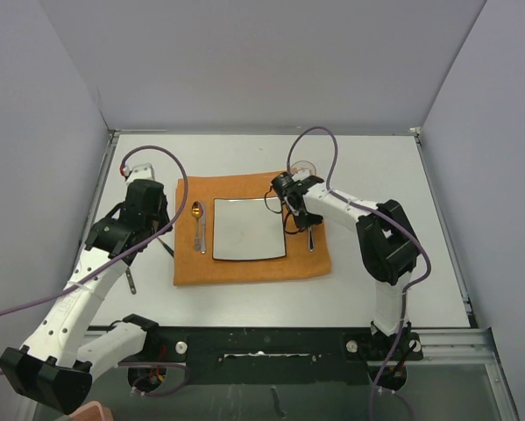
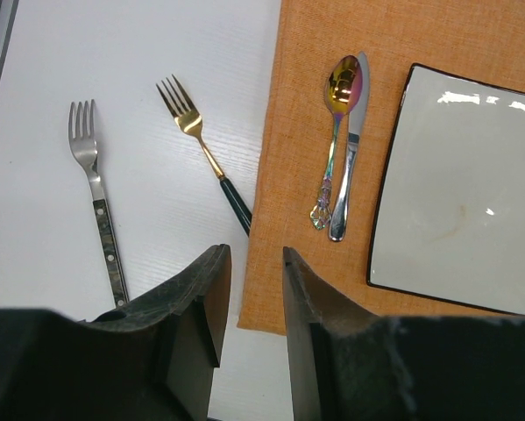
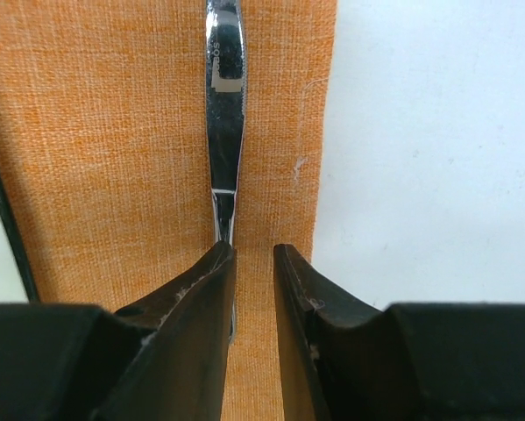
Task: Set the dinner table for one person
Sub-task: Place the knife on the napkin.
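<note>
The dinner table (image 1: 376, 175) carries an orange mat (image 1: 244, 272) with a square white plate (image 1: 249, 230) in its middle. A gold-bowled spoon (image 2: 341, 88) and a knife (image 2: 350, 158) lie side by side left of the plate. On the mat's right strip lies a silver utensil handle (image 3: 225, 105), its lower end hidden under my right gripper's left finger. The right gripper (image 3: 253, 250) stands open just over it, with only cloth between the jaws. My left gripper (image 2: 255, 254) hangs open and empty near the mat's left edge.
Two forks lie on the bare table left of the mat: a gold one with a dark handle (image 2: 196, 132) and a silver one (image 2: 91, 175). A small clear glass-like thing (image 1: 303, 167) stands behind the right gripper. Walls enclose the table on three sides.
</note>
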`<state>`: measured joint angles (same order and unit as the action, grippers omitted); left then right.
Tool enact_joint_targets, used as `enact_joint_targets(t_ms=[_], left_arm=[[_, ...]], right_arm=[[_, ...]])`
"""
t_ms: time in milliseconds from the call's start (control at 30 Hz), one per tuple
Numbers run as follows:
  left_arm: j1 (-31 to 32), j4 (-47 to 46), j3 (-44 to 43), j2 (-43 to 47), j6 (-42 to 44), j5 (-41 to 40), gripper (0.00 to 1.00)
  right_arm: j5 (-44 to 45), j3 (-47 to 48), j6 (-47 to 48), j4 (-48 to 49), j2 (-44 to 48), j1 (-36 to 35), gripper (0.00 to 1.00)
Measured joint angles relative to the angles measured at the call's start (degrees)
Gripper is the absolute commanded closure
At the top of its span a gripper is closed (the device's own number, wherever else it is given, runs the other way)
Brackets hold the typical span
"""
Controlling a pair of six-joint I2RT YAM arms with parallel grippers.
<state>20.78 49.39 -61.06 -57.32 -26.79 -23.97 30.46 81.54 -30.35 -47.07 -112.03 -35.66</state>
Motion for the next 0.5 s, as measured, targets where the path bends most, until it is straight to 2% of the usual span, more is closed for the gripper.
enact_joint_targets(t_ms=[233, 500], left_arm=[[-2.25, 1.01, 3.52, -1.70, -6.32, -1.97, 0.74], [-6.71, 0.61, 11.72, -7.67, -20.04, 3.02, 0.70]], right_arm=[[-0.13, 2.58, 1.05, -1.16, 7.54, -1.73, 0.73], [-1.31, 6.01, 5.42, 1.70, 21.75, -3.80, 0.71]])
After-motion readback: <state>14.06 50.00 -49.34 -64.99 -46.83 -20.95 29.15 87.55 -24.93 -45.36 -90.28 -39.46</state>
